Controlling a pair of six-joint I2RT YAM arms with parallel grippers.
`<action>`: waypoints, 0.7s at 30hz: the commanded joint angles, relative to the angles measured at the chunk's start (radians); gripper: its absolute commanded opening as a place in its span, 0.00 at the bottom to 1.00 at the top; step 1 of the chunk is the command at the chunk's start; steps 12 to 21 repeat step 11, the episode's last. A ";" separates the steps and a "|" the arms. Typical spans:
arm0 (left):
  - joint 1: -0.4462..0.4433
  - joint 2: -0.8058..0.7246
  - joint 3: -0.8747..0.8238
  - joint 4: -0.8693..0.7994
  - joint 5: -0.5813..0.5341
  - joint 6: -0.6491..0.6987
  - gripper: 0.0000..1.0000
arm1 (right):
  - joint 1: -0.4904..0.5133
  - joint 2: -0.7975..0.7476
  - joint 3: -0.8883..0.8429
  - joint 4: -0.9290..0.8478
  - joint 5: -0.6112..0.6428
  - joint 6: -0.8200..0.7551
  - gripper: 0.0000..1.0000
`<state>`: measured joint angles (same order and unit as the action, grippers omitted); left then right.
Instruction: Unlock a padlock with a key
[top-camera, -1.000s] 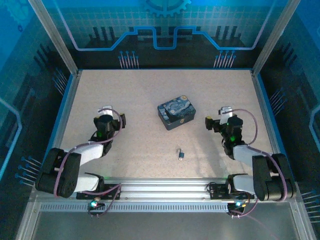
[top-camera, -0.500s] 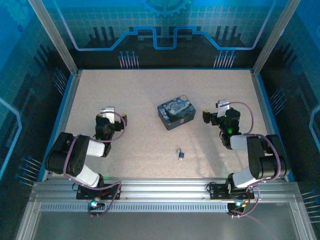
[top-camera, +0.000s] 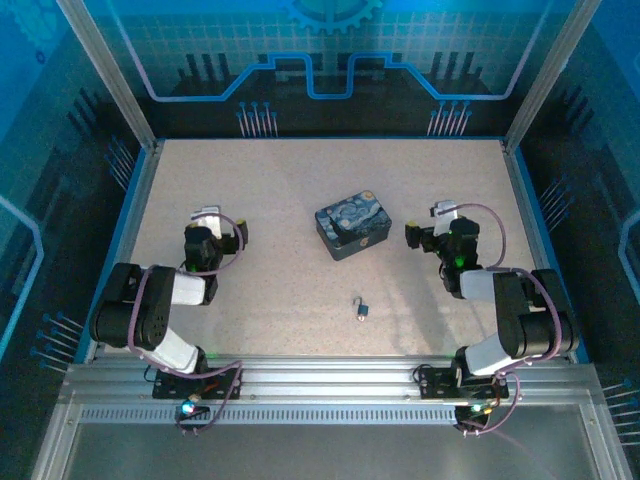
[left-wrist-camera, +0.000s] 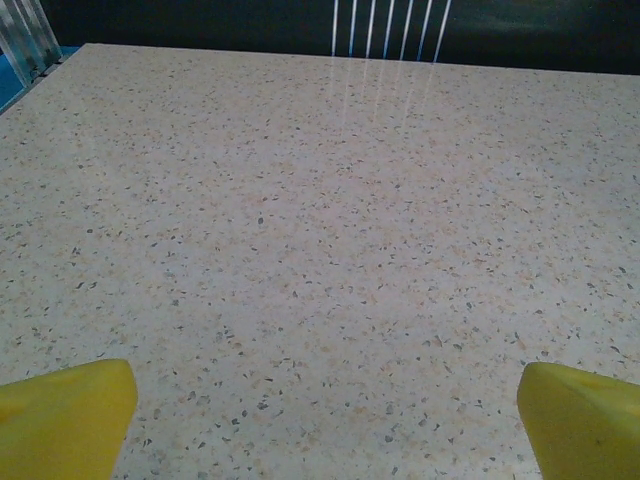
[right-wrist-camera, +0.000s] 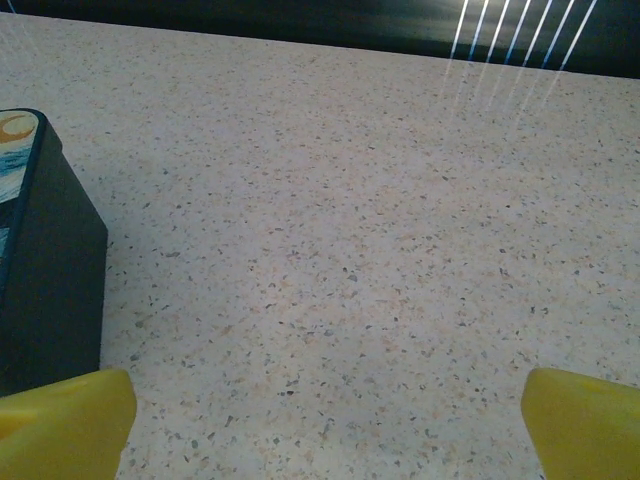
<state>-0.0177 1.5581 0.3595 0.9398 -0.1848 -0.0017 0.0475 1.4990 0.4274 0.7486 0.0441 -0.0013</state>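
The padlock (top-camera: 361, 309), tiny with a dark bluish body and a thin shackle loop, lies on the speckled table near the front, between the two arms. I cannot make out the key. My left gripper (top-camera: 222, 223) stands at the left of the table, well away from the padlock. In the left wrist view the left gripper (left-wrist-camera: 325, 430) is open, its yellow fingertips (left-wrist-camera: 65, 418) wide apart over bare table. My right gripper (top-camera: 428, 222) is at the right, beyond the padlock. In the right wrist view the right gripper (right-wrist-camera: 325, 430) is open too, with nothing between its fingertips (right-wrist-camera: 585, 425).
A rectangular tin box (top-camera: 353, 225) with a blue-and-yellow swirl painting sits mid-table; its dark side (right-wrist-camera: 45, 270) shows at the left of the right wrist view. Blue walls and metal posts (top-camera: 110, 75) enclose the table.
Both arms have shifted a little. The left gripper drifted slightly left and farther; the right gripper moved a little left. Both stayed open. Padlock and tin have not moved.
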 joint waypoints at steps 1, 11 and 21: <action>0.005 -0.007 0.011 0.002 0.025 -0.019 0.99 | 0.010 0.004 0.009 -0.002 0.002 -0.010 1.00; 0.005 -0.007 0.011 0.002 0.025 -0.019 0.99 | 0.009 0.005 0.011 -0.005 0.003 -0.010 1.00; 0.005 -0.007 0.011 0.002 0.025 -0.019 0.99 | 0.009 0.005 0.011 -0.005 0.003 -0.010 1.00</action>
